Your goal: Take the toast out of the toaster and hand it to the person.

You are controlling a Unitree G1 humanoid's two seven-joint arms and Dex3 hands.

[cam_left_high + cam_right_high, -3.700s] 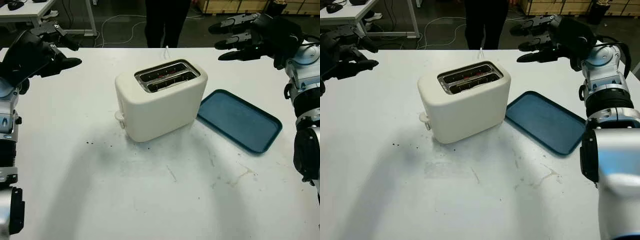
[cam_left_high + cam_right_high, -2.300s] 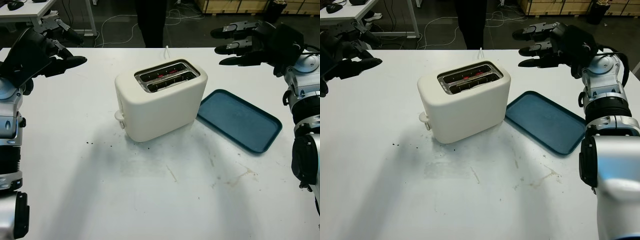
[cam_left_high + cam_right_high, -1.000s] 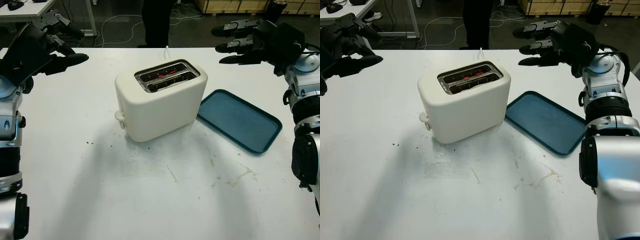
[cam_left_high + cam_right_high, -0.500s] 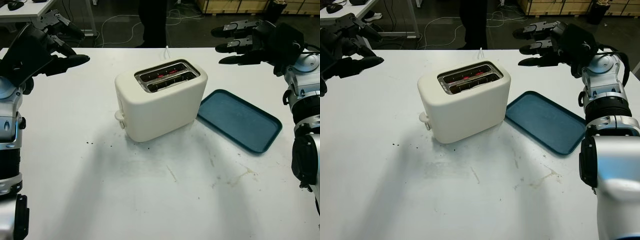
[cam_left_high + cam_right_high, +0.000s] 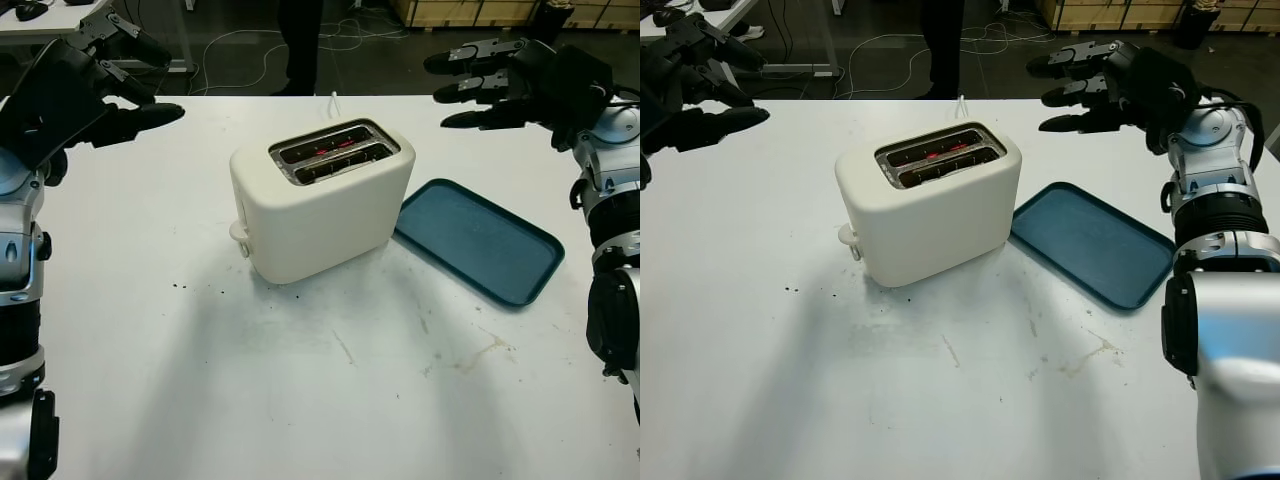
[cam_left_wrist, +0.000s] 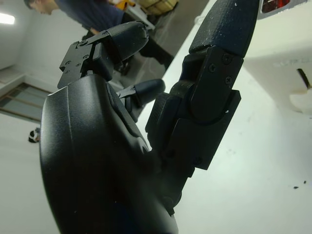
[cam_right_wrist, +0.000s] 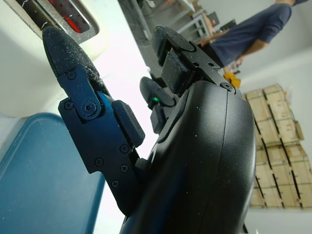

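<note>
A cream two-slot toaster [image 5: 320, 200] stands in the middle of the white table [image 5: 300, 400]. Red glows inside its slots [image 5: 335, 152], and no toast rises above the rim. My left hand [image 5: 95, 85] hangs open in the air at the far left, well away from the toaster. My right hand [image 5: 500, 80] is open and raised at the far right, above the table's back edge. A person in dark trousers [image 5: 300, 45] stands behind the table.
A dark blue tray [image 5: 478, 240] lies flat just right of the toaster. The toaster's white cord [image 5: 333, 100] runs off the back edge. Crumbs and stains mark the table front. Desks and cables are on the floor behind.
The left hand has lifted and edged slightly rightward. The right hand barely shifted. The person behind the table has shuffled sideways. The toaster and tray have not moved.
</note>
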